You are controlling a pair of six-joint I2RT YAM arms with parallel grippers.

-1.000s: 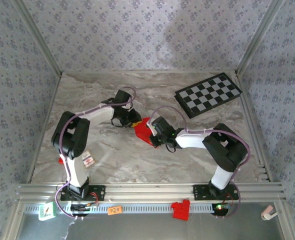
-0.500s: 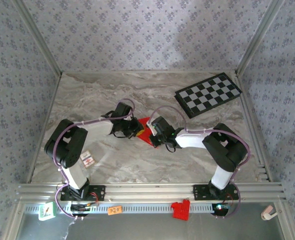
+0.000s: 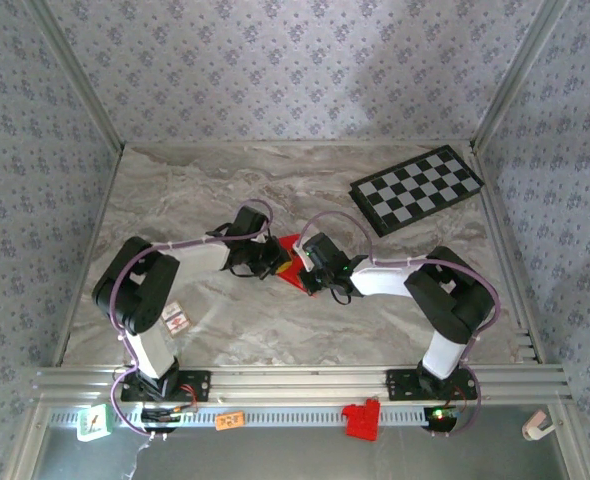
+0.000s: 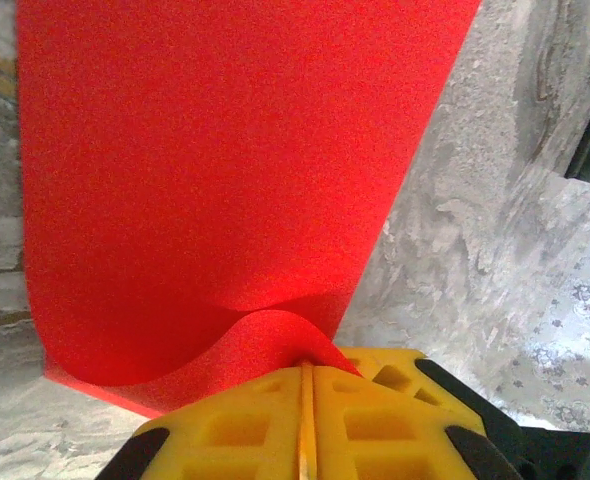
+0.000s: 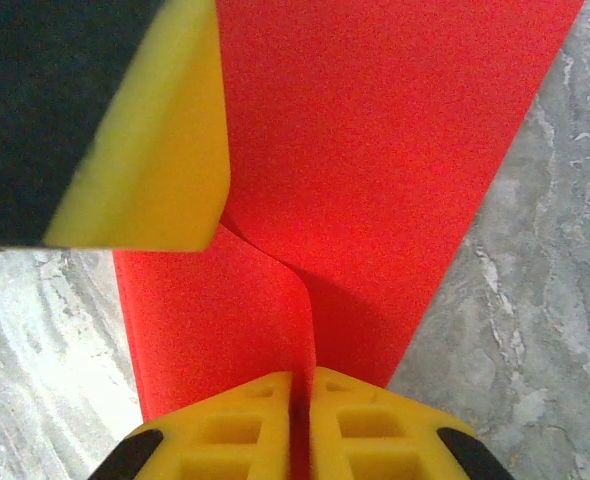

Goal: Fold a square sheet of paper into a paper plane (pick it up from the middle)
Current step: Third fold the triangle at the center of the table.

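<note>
Wide shot first: the marble-patterned desk (image 3: 175, 190) carries everything, with a checkered board (image 3: 417, 188) parked up at the far right corner, well apart from the action and out of the way. Both arms reach in toward the middle of the desk, the left arm (image 3: 175, 262) sweeping in from its side and the right arm (image 3: 405, 280) bending in from the other, so that they meet nose to nose. Between them sits the sheet of paper (image 3: 291, 247), bright red, near the centre of the desk, part of it lying flat and part lifted. Looks like the idea is to pinch it from both sides along a middle line, so a crease can be formed while neither half slips. Now the left end effector (image 4: 305, 375): its yellow fingers are pressed together, and the red sheet curls up from the desk right by their tips, but it has no hold of the paper's edge. The right end effector (image 5: 300, 385) is another story, fingers closed to a slit with a fold of red caught in it. From the right wrist view, one finger (image 5: 145, 150) of the left end effector hangs just above the paper, so the two grippers are very close. A red bracket (image 3: 361, 420) on the near rail, untouched.
</note>
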